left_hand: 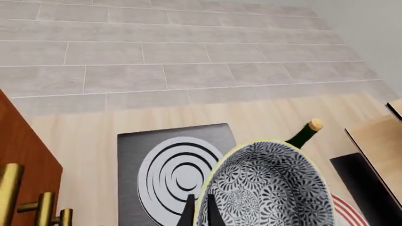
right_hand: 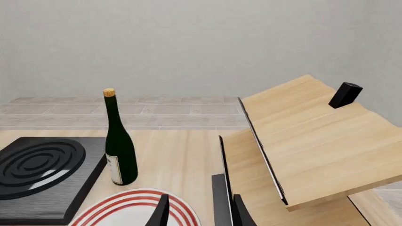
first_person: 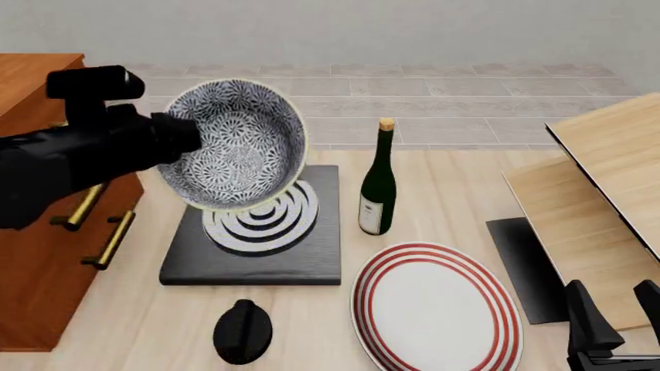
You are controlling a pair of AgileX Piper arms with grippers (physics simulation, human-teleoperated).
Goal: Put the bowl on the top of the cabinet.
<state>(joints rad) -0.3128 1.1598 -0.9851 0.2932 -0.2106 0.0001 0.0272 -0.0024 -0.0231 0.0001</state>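
The blue-and-white flowered bowl hangs tilted in the air above the stove, its opening facing the front camera. My left gripper is shut on the bowl's left rim, right beside the reddish-brown cabinet. In the left wrist view the fingers pinch the cream rim of the bowl, with the cabinet and its brass handles off to one side. My right gripper stands open and holds nothing at the front right, also seen as the gripper in its own wrist view.
Under the bowl lies a black stove with a white coil. A dark wine bottle stands next to it, a red-ringed white plate in front. A black knob-like object sits front left. Pale wood boards lean at the right.
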